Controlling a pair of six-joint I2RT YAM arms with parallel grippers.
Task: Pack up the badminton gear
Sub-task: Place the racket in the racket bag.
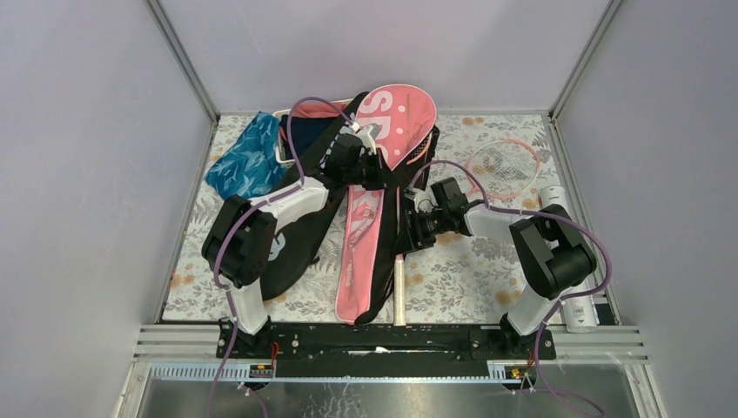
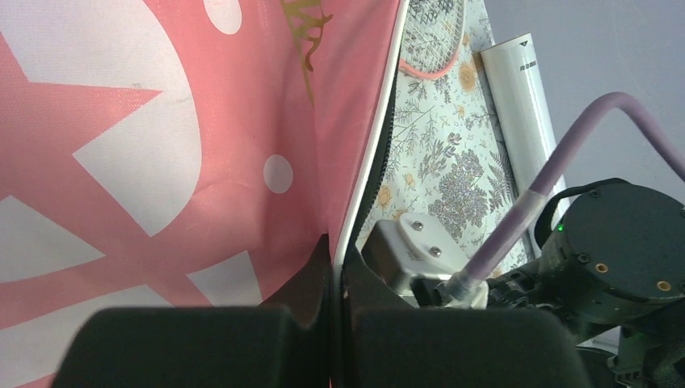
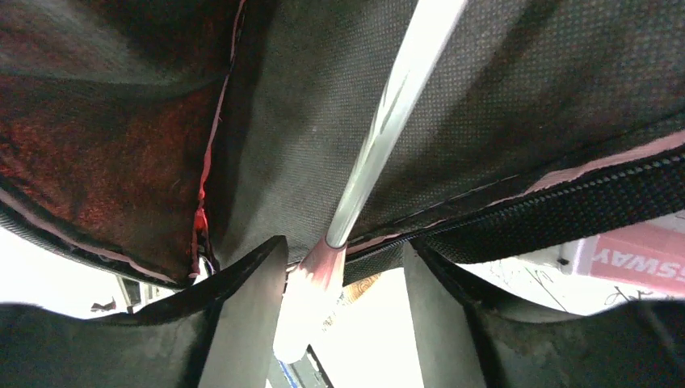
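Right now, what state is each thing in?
pink bag: unzipped, flap lifted
left jaws: shut on the pink bag's edge
right jaws: open, either side of the racket shaft
racket: partway into the open bag, handle out
second racket: flat on the table, unpacked
tube: lying at the right edge, unpacked
black bag: under the pink bag; open or zipped, cannot tell

Left arm [image 1: 261, 228] and right arm [image 1: 544, 248] match: chunky black joint housings, white links, both on a black base rail [image 1: 383, 344]. A lilac cable [image 2: 557, 162] loops along each; one pale bracket [image 2: 401, 242] shows two screws [image 2: 418, 225], and a round black motor [image 2: 622, 234] has a green light [image 2: 560, 228]. Fingers [image 3: 242, 315] matte black, wedge-shaped.
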